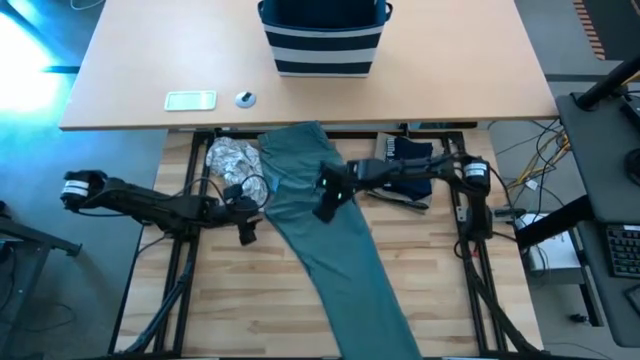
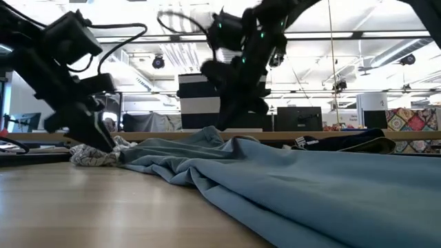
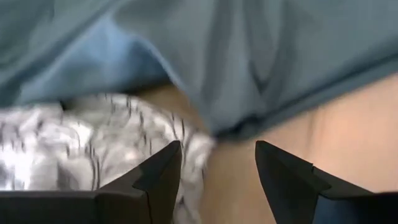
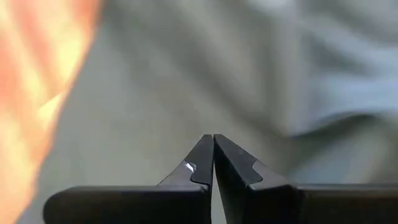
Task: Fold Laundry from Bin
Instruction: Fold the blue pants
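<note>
One text can be read; the dark navy garment (image 1: 408,152) beside the teal one carries a white print that reads PUMA, and the small white card (image 1: 190,100) on the far table shows no legible marking
</note>
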You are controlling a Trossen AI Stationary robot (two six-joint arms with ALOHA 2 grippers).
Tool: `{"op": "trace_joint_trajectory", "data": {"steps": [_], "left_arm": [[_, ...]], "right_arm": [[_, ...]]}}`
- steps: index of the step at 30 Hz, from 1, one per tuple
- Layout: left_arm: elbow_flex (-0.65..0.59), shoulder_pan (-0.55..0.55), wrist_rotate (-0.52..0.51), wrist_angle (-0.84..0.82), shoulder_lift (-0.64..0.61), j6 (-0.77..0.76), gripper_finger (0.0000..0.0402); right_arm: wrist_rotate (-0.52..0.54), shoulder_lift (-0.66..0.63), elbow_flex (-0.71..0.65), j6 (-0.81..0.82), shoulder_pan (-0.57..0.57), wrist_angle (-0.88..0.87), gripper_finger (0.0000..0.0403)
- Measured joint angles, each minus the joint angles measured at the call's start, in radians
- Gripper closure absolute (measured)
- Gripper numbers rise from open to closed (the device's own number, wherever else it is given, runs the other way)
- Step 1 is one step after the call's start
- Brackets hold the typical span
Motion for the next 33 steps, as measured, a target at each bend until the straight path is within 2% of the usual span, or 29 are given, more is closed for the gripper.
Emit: {"op": "trace_joint_trajectory", "data": {"steps": [4,7,9,13,16,18,20,22,25,28,33], "left_arm": [[-0.005,0.009,0.000,0.146,0.065,0.072,0.0212],[0.000,0.014,0.028,0.191,0.121,0.086,0.0212],[0.005,0.021,0.076,0.231,0.168,0.084,0.0212],[0.014,0.033,0.084,0.237,0.269,0.007,0.0217],[0.049,0.035,0.103,0.217,0.314,-0.070,0.0253],[0.073,0.035,0.115,0.187,0.326,-0.097,0.0299],[0.091,0.035,0.119,0.169,0.327,-0.111,0.0359],[0.104,0.037,0.121,0.145,0.320,-0.139,0.0388],[0.127,0.032,0.133,0.037,0.284,-0.206,0.0392],[0.133,0.023,0.188,-0.103,0.227,-0.236,0.0398],[0.134,0.023,0.317,-0.225,0.095,-0.277,0.0381]], "right_arm": [[-0.036,0.000,0.000,0.083,0.117,-0.006,0.0394],[-0.039,-0.002,0.000,0.196,0.199,-0.012,0.0394],[-0.041,-0.003,0.000,0.270,0.251,-0.022,0.0394],[-0.037,-0.003,-0.002,0.380,0.332,-0.054,0.0394],[-0.037,-0.011,-0.003,0.448,0.385,-0.092,0.0394],[-0.029,-0.019,-0.005,0.484,0.418,-0.100,0.0394],[0.001,-0.021,-0.011,0.510,0.452,-0.111,0.0394],[0.036,-0.021,-0.036,0.547,0.484,-0.094,0.0394],[0.032,-0.008,-0.084,0.602,0.526,-0.050,0.0394],[-0.013,-0.006,-0.151,0.644,0.567,-0.018,0.0394],[-0.178,-0.008,-0.235,0.678,0.629,-0.016,0.0394]]}}
